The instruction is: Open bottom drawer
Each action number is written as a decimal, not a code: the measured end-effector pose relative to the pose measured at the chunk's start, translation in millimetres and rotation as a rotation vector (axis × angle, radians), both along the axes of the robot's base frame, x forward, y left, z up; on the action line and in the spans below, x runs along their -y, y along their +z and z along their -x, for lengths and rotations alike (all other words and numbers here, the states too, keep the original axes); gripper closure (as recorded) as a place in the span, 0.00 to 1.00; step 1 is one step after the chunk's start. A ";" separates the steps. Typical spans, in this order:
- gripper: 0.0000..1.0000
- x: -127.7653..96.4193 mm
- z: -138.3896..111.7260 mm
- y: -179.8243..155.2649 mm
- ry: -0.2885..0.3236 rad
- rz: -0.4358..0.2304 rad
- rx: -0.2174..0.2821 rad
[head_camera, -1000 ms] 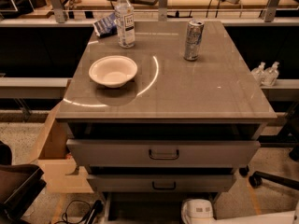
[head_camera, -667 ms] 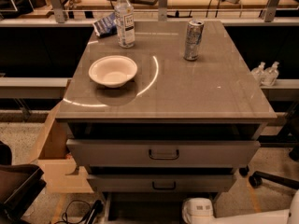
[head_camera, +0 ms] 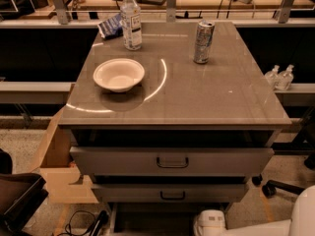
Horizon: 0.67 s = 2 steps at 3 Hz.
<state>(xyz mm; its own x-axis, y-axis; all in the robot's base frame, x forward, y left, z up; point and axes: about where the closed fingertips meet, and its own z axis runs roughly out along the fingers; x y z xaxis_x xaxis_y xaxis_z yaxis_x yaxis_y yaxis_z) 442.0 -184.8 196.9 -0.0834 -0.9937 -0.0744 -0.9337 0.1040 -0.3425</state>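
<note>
At 5 o'clock from the bottom drawer [head_camera: 128,193], the white tool [head_camera: 210,223] has barely shifted; its grip cannot be told. The drawer's grey front sits set back beneath the larger drawer front [head_camera: 113,161]; small dark handle [head_camera: 172,196] centred.

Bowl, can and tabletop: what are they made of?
Bowl: matte white, likely paper or plastic. Can: shiny metal, probably aluminium. Tabletop: smooth grey, perhaps laminate, glossy with reflections. The robot's white gripper sits low at the foot of the cabinet.

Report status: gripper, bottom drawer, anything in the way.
White gripper at frame bottom, below and right of the lowest grey flat-fronted drawer's small dark bar handle, not touching. Drawer looks partly open. Handle unobstructed.
</note>
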 end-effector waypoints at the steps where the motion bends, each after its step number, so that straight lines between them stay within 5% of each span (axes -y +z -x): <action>1: 1.00 6.4 19.7 -20.5 -0.006 -0.004 -0.069; 2: 1.00 4.9 36.2 -33.0 -0.001 -0.003 -0.129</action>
<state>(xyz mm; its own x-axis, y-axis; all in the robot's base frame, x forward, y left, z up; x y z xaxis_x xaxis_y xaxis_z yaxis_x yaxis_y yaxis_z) 405.8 -189.7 163.9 -0.0934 -0.9934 -0.0662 -0.9700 0.1058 -0.2190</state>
